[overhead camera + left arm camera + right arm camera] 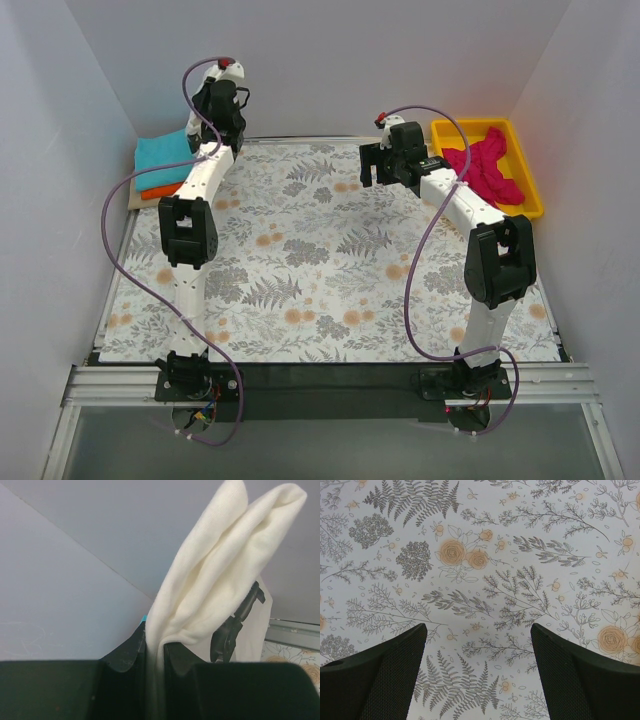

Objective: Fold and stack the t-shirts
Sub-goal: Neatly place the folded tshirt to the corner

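Observation:
My left gripper [155, 647] is shut on a fold of the cream-white t-shirt [220, 565], which stands up from the jaws in front of the back wall. In the top view this gripper [218, 108] is raised at the far left, just right of the folded teal t-shirt [165, 152] lying on the orange t-shirt [160, 186]; the arm hides the cream shirt there. The magenta-pink t-shirt [487, 166] lies crumpled in a yellow bin [528, 170]. My right gripper [477, 680] is open and empty above the floral cloth, left of the bin in the top view [372, 170].
The floral table cloth [330, 270] covers the table. White walls close in the left, back and right sides. A sliver of teal [143, 617] shows beside the left jaw. A pale board edge [133, 198] sticks out under the stack.

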Available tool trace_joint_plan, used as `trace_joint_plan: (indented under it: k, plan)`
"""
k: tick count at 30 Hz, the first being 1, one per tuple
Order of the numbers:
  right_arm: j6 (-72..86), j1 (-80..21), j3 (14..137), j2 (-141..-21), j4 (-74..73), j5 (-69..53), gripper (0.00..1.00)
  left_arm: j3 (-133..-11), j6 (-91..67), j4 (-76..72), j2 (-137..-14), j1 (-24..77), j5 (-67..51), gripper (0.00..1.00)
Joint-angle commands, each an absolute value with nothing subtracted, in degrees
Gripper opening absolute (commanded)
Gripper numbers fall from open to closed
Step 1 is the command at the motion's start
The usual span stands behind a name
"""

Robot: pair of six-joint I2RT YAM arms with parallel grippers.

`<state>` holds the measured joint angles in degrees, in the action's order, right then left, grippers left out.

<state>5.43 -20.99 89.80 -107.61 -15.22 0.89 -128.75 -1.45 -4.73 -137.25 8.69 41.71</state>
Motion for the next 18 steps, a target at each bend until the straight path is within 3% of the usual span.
trace_joint_plan:
  k: [1,18]
  plan:
    - [5.62,-20.83,90.09,-105.73,-13.97,0.44,0.76,-132.10,-0.26,-7.73,-131.75,7.82,40.61,0.00]
    - [5.98,-20.74,90.62,-107.40,-13.97,0.44,0.76,-129.82,-6.59,-5.27,-131.83,-1.91,37.18,0.00]
